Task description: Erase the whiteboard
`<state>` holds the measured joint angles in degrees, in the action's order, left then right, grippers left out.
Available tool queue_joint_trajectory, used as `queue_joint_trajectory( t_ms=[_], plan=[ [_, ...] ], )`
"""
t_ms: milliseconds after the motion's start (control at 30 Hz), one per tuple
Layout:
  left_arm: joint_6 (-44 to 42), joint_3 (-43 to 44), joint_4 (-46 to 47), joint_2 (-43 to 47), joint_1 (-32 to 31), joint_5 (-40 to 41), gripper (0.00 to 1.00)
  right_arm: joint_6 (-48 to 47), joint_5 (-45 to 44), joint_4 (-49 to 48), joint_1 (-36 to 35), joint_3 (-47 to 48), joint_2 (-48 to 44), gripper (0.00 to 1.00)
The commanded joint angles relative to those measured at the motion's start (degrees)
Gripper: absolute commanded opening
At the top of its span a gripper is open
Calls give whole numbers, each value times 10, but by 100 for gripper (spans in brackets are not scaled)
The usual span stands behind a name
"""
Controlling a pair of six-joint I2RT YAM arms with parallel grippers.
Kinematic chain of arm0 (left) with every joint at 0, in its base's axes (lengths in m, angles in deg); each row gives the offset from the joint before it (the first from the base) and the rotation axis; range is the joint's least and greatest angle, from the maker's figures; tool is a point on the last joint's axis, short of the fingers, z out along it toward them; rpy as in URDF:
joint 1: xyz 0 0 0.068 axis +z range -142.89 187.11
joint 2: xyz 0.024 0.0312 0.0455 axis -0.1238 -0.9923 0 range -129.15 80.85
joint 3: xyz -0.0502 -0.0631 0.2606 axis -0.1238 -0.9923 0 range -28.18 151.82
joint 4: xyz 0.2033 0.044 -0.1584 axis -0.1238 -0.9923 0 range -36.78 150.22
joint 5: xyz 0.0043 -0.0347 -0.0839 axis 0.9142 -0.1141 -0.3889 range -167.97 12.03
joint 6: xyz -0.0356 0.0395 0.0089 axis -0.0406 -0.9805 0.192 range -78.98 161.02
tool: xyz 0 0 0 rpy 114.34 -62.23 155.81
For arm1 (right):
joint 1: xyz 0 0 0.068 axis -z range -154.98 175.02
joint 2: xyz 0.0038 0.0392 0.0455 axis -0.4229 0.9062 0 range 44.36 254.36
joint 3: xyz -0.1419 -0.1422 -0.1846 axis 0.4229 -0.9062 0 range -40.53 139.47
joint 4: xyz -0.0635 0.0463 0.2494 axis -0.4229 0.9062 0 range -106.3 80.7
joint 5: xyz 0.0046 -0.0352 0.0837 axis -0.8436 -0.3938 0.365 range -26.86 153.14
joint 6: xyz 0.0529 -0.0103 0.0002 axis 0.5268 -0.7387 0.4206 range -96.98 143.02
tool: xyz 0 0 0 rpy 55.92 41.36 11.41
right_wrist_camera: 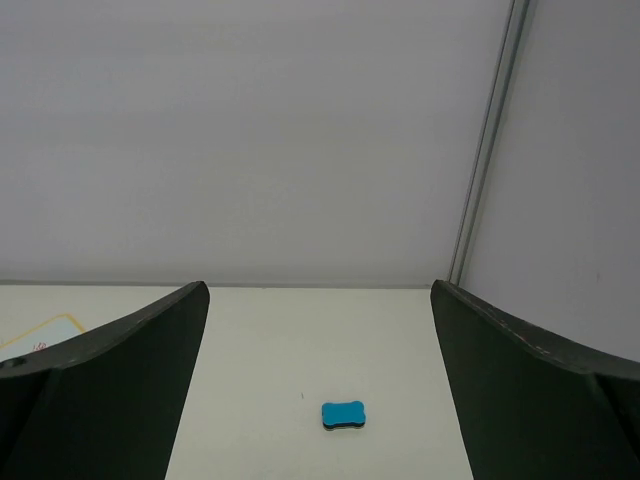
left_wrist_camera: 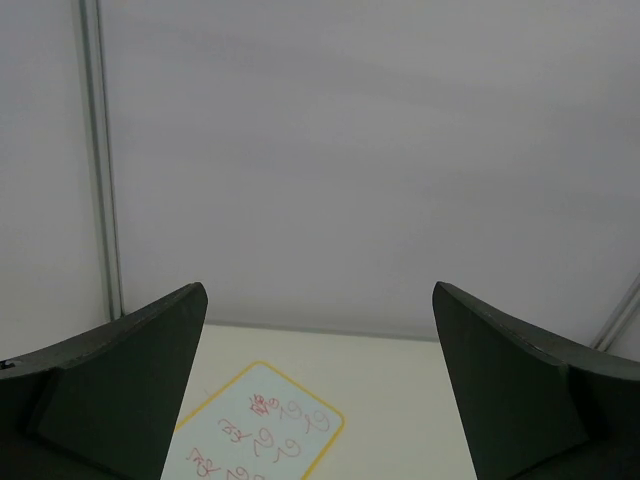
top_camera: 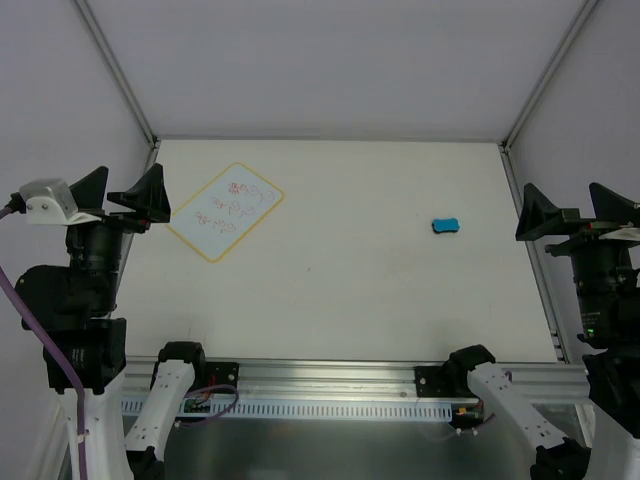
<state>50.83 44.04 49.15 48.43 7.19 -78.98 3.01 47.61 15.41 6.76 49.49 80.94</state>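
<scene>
The whiteboard [top_camera: 226,212], white with a thin yellow rim and red scribbles, lies turned at an angle at the far left of the table. It also shows low in the left wrist view [left_wrist_camera: 262,428], and its corner shows at the left edge of the right wrist view [right_wrist_camera: 45,332]. A small blue eraser [top_camera: 445,226] lies at the far right, also seen in the right wrist view [right_wrist_camera: 343,414]. My left gripper [top_camera: 125,190] is open and empty, raised at the table's left edge. My right gripper [top_camera: 568,212] is open and empty, raised at the right edge.
White walls with metal posts [top_camera: 115,70] enclose the table on three sides. An aluminium rail [top_camera: 330,382] with the arm bases runs along the near edge.
</scene>
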Motion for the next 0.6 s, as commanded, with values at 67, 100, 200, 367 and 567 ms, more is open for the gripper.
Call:
queue_joint_trajectory(
  t_ms=[67, 100, 200, 367, 567],
  plan=[
    [33, -5, 6, -11, 2, 7, 99, 14, 24, -29, -4, -15, -6, 99],
    [38, -6, 3, -17, 2, 7, 99, 17, 22, -28, -4, -20, -7, 99],
    [78, -3, -8, -49, 3, 2, 99, 37, 31, -23, -3, -43, -11, 99],
    [169, -2, -25, -139, 2, -14, 99, 53, 92, 5, -4, -87, -12, 99],
    [208, -2, -41, -277, 2, -12, 99, 77, 197, 33, -4, -147, 4, 99]
  ],
)
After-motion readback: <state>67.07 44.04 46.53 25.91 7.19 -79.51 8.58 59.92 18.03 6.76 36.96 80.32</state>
